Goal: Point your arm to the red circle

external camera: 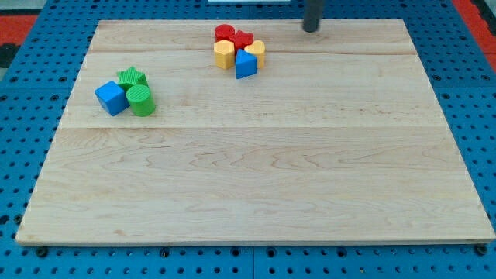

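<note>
Nearest, at the view's left: blue cube (111,98), green cylinder (142,101), green star (132,77). Farther up: blue triangle (245,64), yellow hexagon (224,54), yellow heart (256,50), red star (243,38), then red circle (225,32), half hidden, seemingly light, rigid, easily slid. My tip (311,29) right of it, touching nothing; no claw fitted.

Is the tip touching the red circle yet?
Apart. The camera view shows bare board between my tip and the red circle, with the red star lying between them.
</note>
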{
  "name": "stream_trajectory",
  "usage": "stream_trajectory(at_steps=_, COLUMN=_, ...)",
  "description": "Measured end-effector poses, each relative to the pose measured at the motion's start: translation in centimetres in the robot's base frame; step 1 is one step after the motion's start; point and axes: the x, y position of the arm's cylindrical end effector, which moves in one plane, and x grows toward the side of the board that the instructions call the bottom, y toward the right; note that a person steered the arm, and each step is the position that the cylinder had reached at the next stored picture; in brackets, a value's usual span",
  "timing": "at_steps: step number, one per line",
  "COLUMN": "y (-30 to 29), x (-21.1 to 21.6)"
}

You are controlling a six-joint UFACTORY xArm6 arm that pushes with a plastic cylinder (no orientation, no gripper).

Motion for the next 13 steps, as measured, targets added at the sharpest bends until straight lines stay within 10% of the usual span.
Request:
stream_trajectory(at_steps=2, y=-8.5, x=-0.4)
stream_trajectory(at_steps=13, y=-10.0, x=-0.3)
